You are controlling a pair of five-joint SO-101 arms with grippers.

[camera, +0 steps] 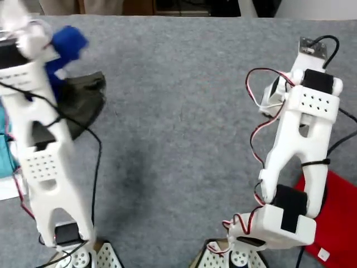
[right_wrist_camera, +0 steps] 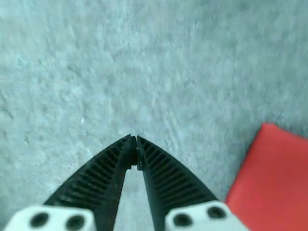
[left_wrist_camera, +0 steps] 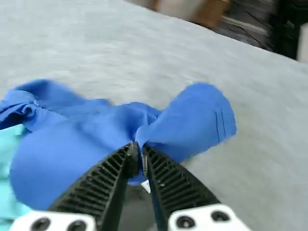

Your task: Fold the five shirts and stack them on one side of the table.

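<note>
Upper left of the high view, the left gripper [left_wrist_camera: 137,156] pinches a bunched blue shirt [camera: 68,40], likely to drag it out for folding (right gripper [right_wrist_camera: 134,150] pressed together, empty, beside the red shirt [right_wrist_camera: 276,178]).

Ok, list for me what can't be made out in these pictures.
- High view: teal shirt cut by the edge and covered by the left arm; shape unclear.
- High view: dark shirt partly under that arm.
- High view: red shirt cut by the edge, partly under the right arm; folded or not, cannot tell.
- Left wrist view: blue shirt blurred, bunched in the left gripper.
</note>
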